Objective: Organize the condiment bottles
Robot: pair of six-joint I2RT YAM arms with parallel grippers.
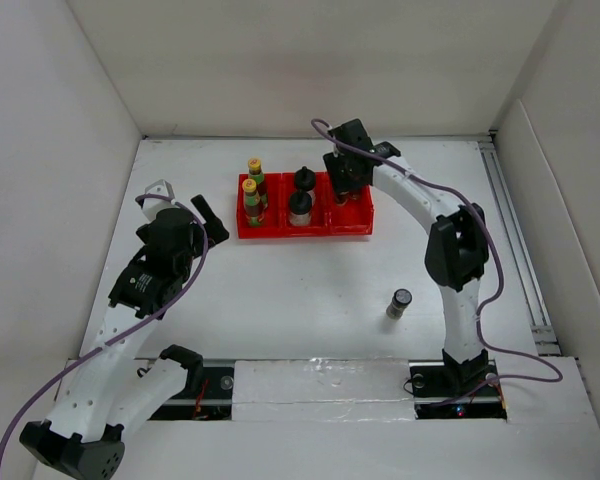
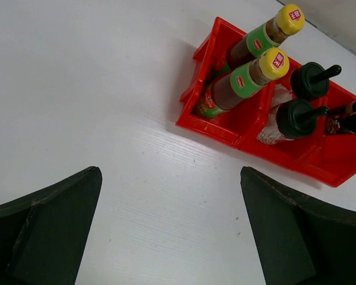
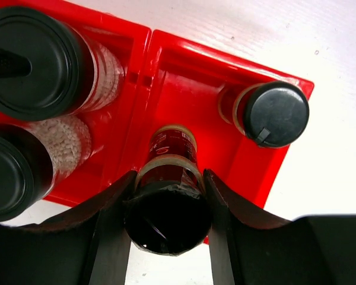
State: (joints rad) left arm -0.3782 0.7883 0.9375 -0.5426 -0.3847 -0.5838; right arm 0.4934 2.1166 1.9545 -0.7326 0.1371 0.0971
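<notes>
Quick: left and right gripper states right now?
Left gripper: open, holding nothing.
Right gripper: shut on a dark-capped shaker at the red tray.

No word or number can be read. The two yellow-capped bottles, toward 1 o'clock in the left wrist view, each bear a red cap patch with white marks and a red emblem on the green band, all too small. The red label on the dark-capped shaker at 6 o'clock is blurred.
</notes>
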